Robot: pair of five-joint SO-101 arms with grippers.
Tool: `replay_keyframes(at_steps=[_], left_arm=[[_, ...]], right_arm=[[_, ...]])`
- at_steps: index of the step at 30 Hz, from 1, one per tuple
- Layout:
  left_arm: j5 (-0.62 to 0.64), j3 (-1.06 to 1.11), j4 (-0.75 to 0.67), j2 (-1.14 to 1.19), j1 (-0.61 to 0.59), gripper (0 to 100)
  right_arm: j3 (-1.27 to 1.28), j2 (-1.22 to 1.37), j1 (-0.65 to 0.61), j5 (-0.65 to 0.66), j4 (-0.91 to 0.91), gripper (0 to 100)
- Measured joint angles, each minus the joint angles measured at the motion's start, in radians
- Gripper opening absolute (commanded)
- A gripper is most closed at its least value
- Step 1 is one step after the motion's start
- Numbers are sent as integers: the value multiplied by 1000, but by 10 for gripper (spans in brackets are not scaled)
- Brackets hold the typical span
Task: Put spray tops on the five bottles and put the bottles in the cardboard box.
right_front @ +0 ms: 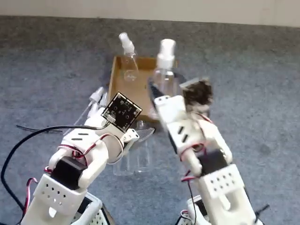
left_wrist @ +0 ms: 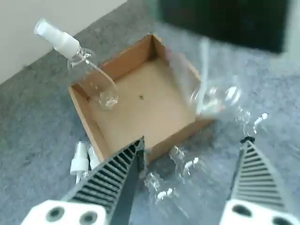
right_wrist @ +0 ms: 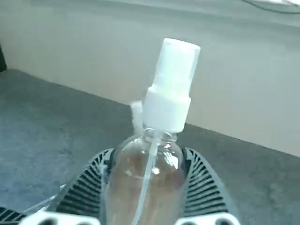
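Note:
My right gripper (right_wrist: pixel 147 161) is shut on a clear bottle (right_wrist: pixel 145 187) with a white spray top (right_wrist: pixel 171 84), held upright over the cardboard box (right_front: pixel 116 77). In the high view this bottle (right_front: pixel 165 75) rises above the box's right side. Another capped bottle (right_front: pixel 129 63) stands inside the box, leaning toward its far corner (left_wrist: pixel 91 75). My left gripper (left_wrist: pixel 187 154) is open just in front of the box, above uncapped clear bottles (left_wrist: pixel 173 185) lying on the carpet (right_front: pixel 136 157). Nothing is between its fingers (left_wrist: pixel 124 180).
Loose white spray tops (right_front: pixel 96 98) lie left of the box, also seen beside my left finger (left_wrist: pixel 79 159). A black cable (right_front: pixel 28 133) trails at the left. Grey carpet (right_front: pixel 253 84) stretches right of the box.

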Motion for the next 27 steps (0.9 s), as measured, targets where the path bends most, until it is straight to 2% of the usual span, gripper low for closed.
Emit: replay_keyframes(at_steps=[7, 11, 17, 27], left_arm=[[0, 6, -55, -2, -3, 308], [0, 51, -81, -2, -23, 308], [-5, 152, -201, -2, -94, 308], [-5, 169, -219, -2, -104, 308]], right_arm=[[-66, 201, -115, 0, 0, 4], [-74, 207, -138, 0, 20, 4], [-126, 186, -141, 2, 167, 4], [-132, 129, -141, 2, 219, 4]])
